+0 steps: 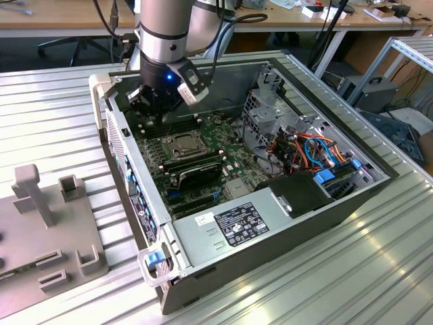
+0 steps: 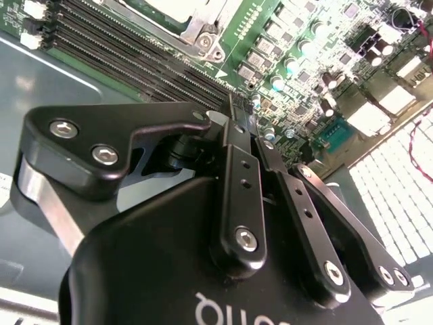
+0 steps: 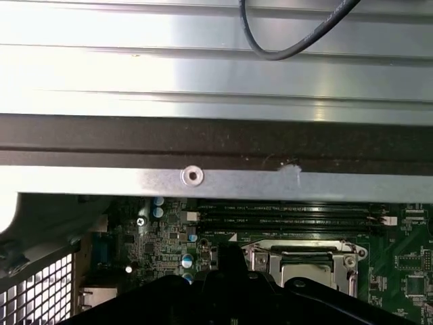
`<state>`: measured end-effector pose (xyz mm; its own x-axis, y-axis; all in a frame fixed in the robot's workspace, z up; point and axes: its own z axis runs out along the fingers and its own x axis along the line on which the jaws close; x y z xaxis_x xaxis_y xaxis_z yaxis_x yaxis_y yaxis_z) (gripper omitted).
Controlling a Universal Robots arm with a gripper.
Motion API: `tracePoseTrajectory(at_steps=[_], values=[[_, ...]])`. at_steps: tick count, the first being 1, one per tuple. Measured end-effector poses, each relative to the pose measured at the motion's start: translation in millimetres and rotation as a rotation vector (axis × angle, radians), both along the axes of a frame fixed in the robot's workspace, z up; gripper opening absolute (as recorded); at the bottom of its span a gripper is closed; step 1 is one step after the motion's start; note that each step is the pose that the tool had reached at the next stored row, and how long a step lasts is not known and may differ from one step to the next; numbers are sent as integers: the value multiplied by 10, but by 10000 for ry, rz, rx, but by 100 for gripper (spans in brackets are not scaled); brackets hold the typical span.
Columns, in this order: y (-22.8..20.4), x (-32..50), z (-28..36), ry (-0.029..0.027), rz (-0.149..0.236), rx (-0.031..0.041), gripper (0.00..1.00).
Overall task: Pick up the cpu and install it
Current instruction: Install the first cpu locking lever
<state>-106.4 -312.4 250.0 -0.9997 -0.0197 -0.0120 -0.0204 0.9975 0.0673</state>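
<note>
Pincer [image 2: 247, 120] of black metal, shut tight with nothing in it, above flat green board [image 2: 237, 34]. Small flat silver-grey square cpu [image 1: 180, 142] down inside shiny metal frame [image 3: 260, 256], near pincer.

On my feed the gripper [image 3: 228, 261] is a black mass nearest the camera, hanging over the motherboard [image 3: 155, 237]. Just beyond it I see the socket [image 3: 304, 261] with its shiny frame and a flat grey plate [image 3: 308, 272] lying inside. Dark memory slots [image 3: 291, 215] run between the socket and the case wall [image 3: 223, 177], parallel to the wall. Blue capacitors [image 3: 187, 258] stand on the board beside the socket. A perforated grille [image 3: 34, 291] stands at the board's edge, well apart from the socket. The wall's silver flange carries one rivet [image 3: 193, 176]. Past the wall lies the ribbed metal table [image 3: 169, 68], with a black cable [image 3: 277, 57] looping across it.
</note>
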Motion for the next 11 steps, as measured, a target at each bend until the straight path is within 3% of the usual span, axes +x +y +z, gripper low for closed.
tracePoseTrajectory(at_steps=[7,11], values=[[0,6,10,2,0,-1,11],[-1,105,3,0,1,10,11]])
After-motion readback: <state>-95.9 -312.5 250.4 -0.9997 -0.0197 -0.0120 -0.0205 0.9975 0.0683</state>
